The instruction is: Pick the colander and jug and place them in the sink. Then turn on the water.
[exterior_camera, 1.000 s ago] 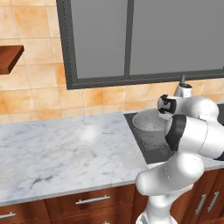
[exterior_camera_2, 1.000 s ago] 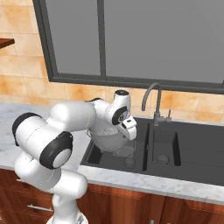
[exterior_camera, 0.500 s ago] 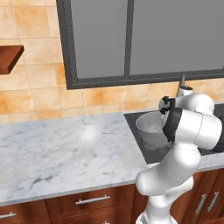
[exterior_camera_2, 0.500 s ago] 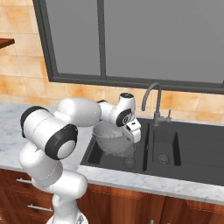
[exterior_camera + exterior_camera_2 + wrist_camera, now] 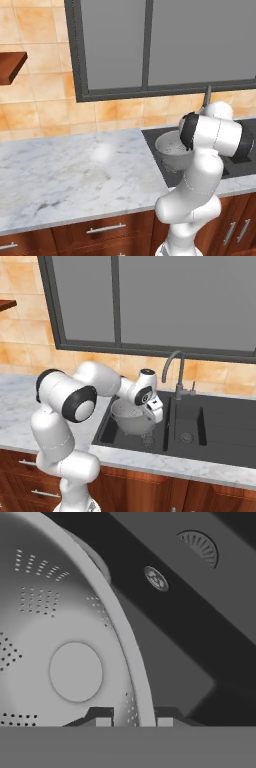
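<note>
From the left base view the colander (image 5: 172, 148) sits at centre right of the frame, a pale metal bowl with a rolled rim, half hidden behind the white arm and held over the black sink (image 5: 155, 137), whose edge meets the veined grey-white marble counter (image 5: 75, 175); a wooden shelf (image 5: 12, 67) juts in at the upper left. The right base view opens what the arm hides there — both basins of the sink (image 5: 215, 428), the round drain (image 5: 186, 437) in the right basin, and the tall grey gooseneck faucet (image 5: 175, 373) behind the divider. Here the colander (image 5: 131, 416) hangs in the left basin at mid frame, tilted, with the gripper (image 5: 156, 412) at its right rim. The hand view is closest: the colander (image 5: 65, 637) fills the left side, smooth and silvery, with clusters of tiny holes and a plain round disc at its bottom. Its rolled rim runs down between the two dark fingertips (image 5: 102, 718) at the bottom edge — the claw is closed on that rim. At upper right of this view lie the dark sink floor (image 5: 175, 662) and two round drains.
</note>
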Controlling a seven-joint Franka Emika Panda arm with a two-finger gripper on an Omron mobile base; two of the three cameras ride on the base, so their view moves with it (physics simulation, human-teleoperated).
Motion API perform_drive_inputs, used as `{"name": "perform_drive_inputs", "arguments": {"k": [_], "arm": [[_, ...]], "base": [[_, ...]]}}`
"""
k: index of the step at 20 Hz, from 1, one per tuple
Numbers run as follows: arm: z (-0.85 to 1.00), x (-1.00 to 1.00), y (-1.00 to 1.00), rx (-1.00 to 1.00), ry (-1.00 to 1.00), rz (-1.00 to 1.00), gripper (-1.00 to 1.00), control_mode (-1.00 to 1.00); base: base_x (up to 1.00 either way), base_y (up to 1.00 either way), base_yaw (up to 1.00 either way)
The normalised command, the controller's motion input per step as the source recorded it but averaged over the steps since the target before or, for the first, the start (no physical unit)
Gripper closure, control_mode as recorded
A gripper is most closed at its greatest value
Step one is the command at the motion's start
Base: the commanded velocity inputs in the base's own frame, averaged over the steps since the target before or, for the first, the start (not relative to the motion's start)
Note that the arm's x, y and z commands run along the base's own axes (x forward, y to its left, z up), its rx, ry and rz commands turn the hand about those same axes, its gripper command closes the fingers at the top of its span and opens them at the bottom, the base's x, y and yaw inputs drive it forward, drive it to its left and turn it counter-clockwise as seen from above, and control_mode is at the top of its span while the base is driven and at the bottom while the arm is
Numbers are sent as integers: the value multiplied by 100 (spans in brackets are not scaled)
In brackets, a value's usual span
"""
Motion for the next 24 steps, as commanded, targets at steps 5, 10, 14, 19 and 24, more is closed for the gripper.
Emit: {"name": "perform_drive_inputs", "arguments": {"k": [5,10,14,19,24], "arm": [[-32,28,-1,0,0,0,100,-100],[-41,13,-6,0,0,0,100,-100],[-46,0,-1,0,-12,0,100,-100],[-39,0,0,0,-19,0,100,-100],[-47,0,0,0,-20,0,100,-100]], "base": [[0,0,0],[0,0,0],[0,0,0],[0,0,0],[0,0,0]]}}
